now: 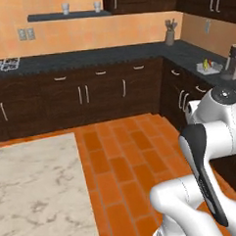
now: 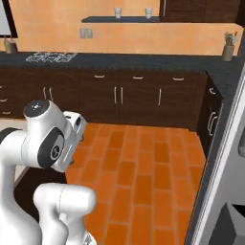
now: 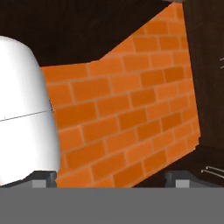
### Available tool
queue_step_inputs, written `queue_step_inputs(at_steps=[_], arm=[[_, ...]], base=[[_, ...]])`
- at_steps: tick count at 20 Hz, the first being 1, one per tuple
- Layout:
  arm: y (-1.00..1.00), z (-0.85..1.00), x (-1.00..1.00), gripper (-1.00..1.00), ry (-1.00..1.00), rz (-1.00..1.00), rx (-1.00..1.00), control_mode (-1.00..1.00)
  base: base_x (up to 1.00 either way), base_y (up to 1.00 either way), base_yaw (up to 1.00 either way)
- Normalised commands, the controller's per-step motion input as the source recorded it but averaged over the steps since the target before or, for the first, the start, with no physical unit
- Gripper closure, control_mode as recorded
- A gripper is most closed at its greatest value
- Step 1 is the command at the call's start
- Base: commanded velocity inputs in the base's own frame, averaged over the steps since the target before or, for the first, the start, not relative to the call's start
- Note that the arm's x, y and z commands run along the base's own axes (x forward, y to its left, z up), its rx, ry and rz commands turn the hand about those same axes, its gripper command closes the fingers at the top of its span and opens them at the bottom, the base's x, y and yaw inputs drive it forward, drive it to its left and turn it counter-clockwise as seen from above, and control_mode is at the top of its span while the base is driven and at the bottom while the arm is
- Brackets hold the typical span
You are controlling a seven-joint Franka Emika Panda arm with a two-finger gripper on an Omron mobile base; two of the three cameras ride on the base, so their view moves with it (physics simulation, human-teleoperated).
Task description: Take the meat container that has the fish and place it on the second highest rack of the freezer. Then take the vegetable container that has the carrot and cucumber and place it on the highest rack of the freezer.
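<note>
Here, starting at the far left of the left base view: looking over a marble island (image 1: 35, 193) filling the lower left corner, with orange floor tiles (image 1: 122, 154) running beside its right edge. Seeing a stove (image 1: 4, 64) sitting at the left end of the dark counter (image 1: 87, 57), and outlets (image 1: 26, 33) on the wall just above it. Finding a shelf (image 1: 51, 17) higher up, carrying two glasses (image 1: 65, 8) well apart, one near its middle and one at its right end. Passing on to a utensil jar (image 1: 170, 35) standing in the counter's back corner, then a machine (image 1: 233, 60) at the right edge. Noting the arm (image 1: 210, 149) rising folded in the lower right.

Turning to the right base view: catching the arm (image 2: 45, 139) bending at lower left and a tall grey freezer door (image 2: 225, 158) standing along the right edge.

Looking along the gripper (image 3: 113, 178) in the hand view: pointing at floor tiles and dark cabinet fronts (image 3: 205, 87), with the fingertips (image 3: 43, 177) spread wide, gripping nothing and touching nothing.

Not being able to tell where the fish container or the vegetable container is sitting.
</note>
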Motion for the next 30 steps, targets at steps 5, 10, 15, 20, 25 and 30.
queue_step_inputs(at_steps=[5, 10, 15, 20, 25, 30], arm=[[0.00, 0.00, 0.00, -1.00, 0.00, 0.00, 0.00, 1.00], [0.00, 0.00, 0.00, -1.00, 0.00, 0.00, 0.00, 1.00], [0.00, 0.00, 0.00, -1.00, 0.00, 0.00, 0.00, 1.00], [0.00, 0.00, 0.00, -1.00, 0.00, 0.00, 0.00, 1.00], [0.00, 0.00, 0.00, -1.00, 0.00, 0.00, 0.00, 1.00], [0.00, 0.00, 0.00, -1.00, 0.00, 0.00, 0.00, 1.00]], base=[[1.00, 0.33, -0.25], [1.00, 0.15, -0.25], [1.00, -0.04, -0.33], [1.00, -0.19, -0.46], [1.00, -0.04, -0.49], [0.89, 0.04, -0.62]])
